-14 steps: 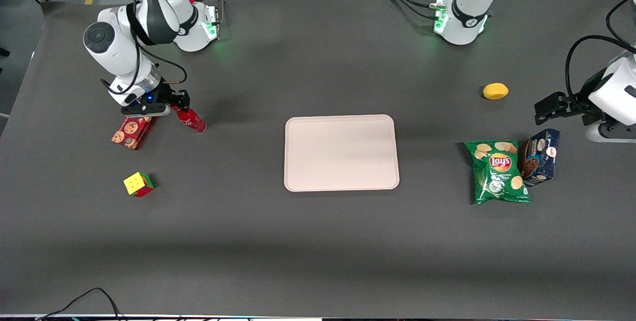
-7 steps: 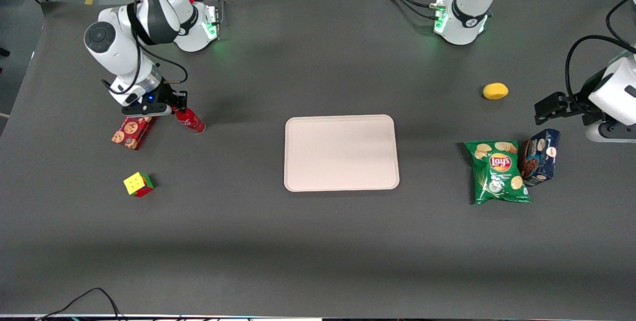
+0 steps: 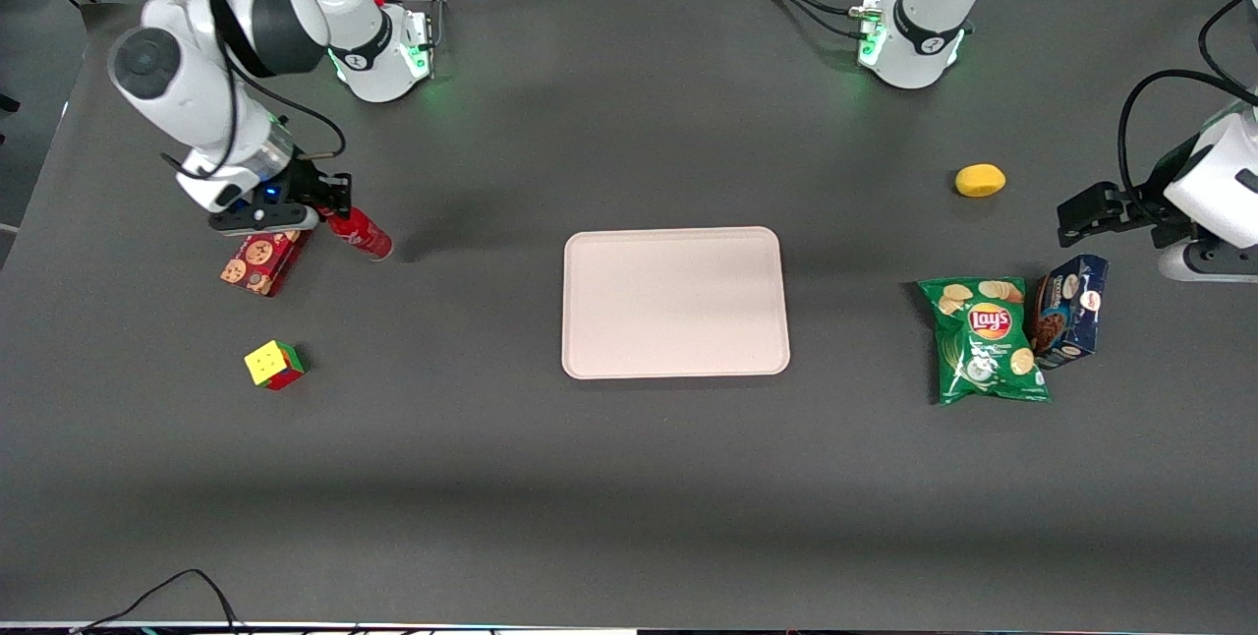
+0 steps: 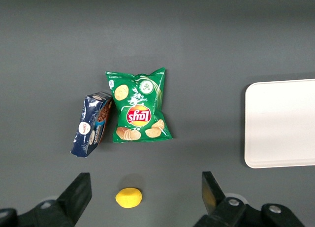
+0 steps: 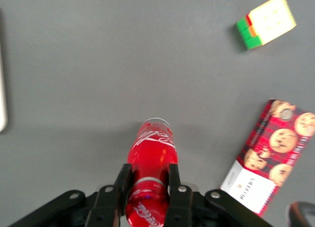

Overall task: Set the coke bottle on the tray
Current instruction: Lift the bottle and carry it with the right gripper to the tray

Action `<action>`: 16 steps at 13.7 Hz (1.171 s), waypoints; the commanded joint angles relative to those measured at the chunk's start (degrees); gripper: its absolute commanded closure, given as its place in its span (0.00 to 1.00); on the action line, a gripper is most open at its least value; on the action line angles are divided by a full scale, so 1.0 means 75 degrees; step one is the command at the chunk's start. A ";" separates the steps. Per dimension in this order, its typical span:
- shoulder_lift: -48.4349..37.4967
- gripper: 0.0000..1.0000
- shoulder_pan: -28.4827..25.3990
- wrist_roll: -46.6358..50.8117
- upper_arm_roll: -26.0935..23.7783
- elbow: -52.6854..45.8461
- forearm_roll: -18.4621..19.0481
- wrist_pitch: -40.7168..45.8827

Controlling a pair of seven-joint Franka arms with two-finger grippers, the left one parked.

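1. Nearest the front camera, the puzzle cube (image 3: 273, 365) sits on the desk (image 3: 491, 478) toward the working arm's end. The chip bag (image 3: 986, 340) and the dark blue box (image 3: 1069, 311) lie toward the parked arm's end.
2. The tray (image 3: 675, 302) lies flat at mid-desk with nothing on it. It is well apart from the bottle.
3. Farther from the front camera than the cube, the red cookie box (image 3: 260, 260) lies on the desk just beside the hand (image 3: 332, 212).
4. The hand is clamped on the coke bottle (image 3: 362, 234). In the right wrist view the fingers (image 5: 121, 183) press on either side of the bottle (image 5: 150, 170) near its capped end. The base points away from the hand.
5. In the front view the bottle hangs tilted. Its shadow falls apart from it, so it appears lifted clear of the desk.
6. Handling judgement: the bottle is small, stiff and probably light. Its smooth round wall is likely slippery. A hold near the neck lets the body swing, so a firm grip there and a steady carry are advised.
7. Farthest back, the yellow lemon (image 3: 980, 180) lies toward the parked arm's end.
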State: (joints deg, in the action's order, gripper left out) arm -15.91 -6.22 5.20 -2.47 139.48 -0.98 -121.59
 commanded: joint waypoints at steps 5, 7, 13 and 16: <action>0.0035 1.00 -0.0062 -0.0213 -0.0092 -0.4087 -0.0128 0.4081; 0.0187 1.00 -0.0085 -0.0213 -0.0092 -0.4359 -0.0128 0.4188; 0.0971 1.00 -0.1944 0.2205 -0.0057 -0.5365 -0.0467 0.4130; 0.1861 1.00 -0.3012 0.4328 -0.0104 -0.6185 -0.0549 0.3932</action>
State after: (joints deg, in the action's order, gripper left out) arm -8.73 -23.20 26.48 -3.72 100.84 -3.97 -92.16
